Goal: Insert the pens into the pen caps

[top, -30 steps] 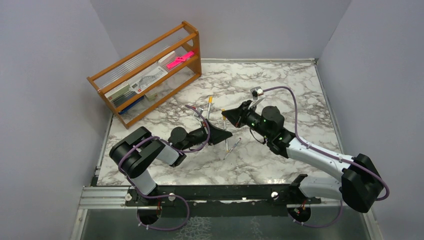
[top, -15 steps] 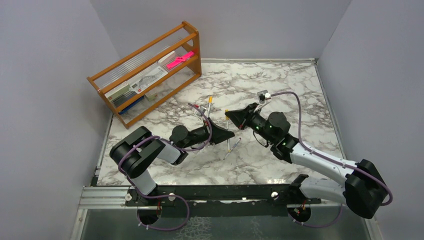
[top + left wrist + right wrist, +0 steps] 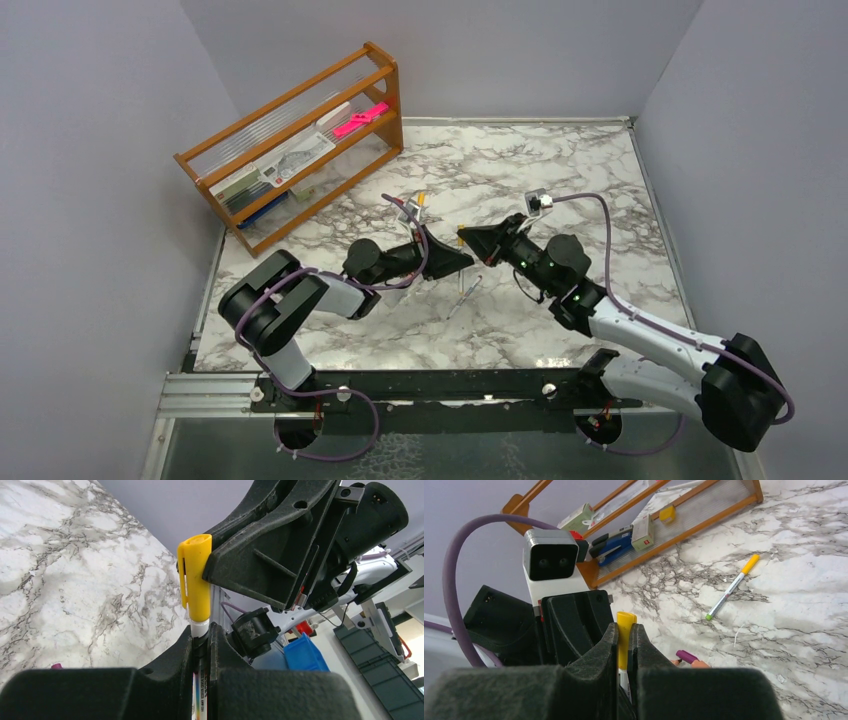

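Note:
My left gripper (image 3: 201, 631) is shut on a pale pen (image 3: 200, 629) that points up out of its jaws. A yellow pen cap (image 3: 196, 577) sits over the pen's tip, and my right gripper (image 3: 624, 632) is shut on that cap (image 3: 625, 627). The white barrel (image 3: 623, 677) shows just below the cap. In the top view the two grippers meet tip to tip above mid-table, left gripper (image 3: 466, 262) below right gripper (image 3: 462, 238). Another pen (image 3: 730, 587) with a yellow cap and green end lies on the marble. A purple-ended one (image 3: 686, 656) lies close under my right fingers.
A wooden rack (image 3: 300, 150) holding a bright pink item (image 3: 360, 118) and small boxes stands at the back left. A loose pen (image 3: 466, 293) lies just in front of the grippers, and one more (image 3: 419, 208) behind the left wrist. Grey walls enclose the marble table (image 3: 560, 160).
The right wrist has shifted right, and the left gripper has risen slightly towards it. The two gripper tips now stand closer together. Both have stayed shut.

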Tool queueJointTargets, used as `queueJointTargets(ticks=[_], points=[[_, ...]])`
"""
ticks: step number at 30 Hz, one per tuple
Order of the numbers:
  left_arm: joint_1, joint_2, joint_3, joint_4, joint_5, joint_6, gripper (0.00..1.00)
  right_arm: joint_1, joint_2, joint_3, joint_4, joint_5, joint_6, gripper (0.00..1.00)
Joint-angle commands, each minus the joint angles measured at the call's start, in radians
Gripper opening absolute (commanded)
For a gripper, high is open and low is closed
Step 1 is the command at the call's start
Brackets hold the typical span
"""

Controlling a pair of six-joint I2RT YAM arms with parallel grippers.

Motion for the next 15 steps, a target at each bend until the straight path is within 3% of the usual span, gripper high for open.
queueJointTargets(ticks=[1, 7, 11, 15], points=[[0.015, -0.021, 0.020, 0.045, -0.067, 0.029, 0.00, 0.006, -0.021, -0.011, -0.121, -0.031, -0.005, 0.01], [0.015, -0.029, 0.014, 0.079, -0.070, 0.018, 0.00, 0.006, -0.015, -0.029, -0.115, -0.050, -0.026, 0.01], [0.016, -0.042, 0.062, 0.043, 0.042, 0.065, 0.00, 0.007, -0.033, -0.035, -0.117, -0.077, -0.042, 0.01], [0.015, -0.069, 0.089, -0.051, 0.138, 0.152, 0.00, 0.006, -0.100, -0.014, -0.163, -0.079, -0.083, 0.11]])
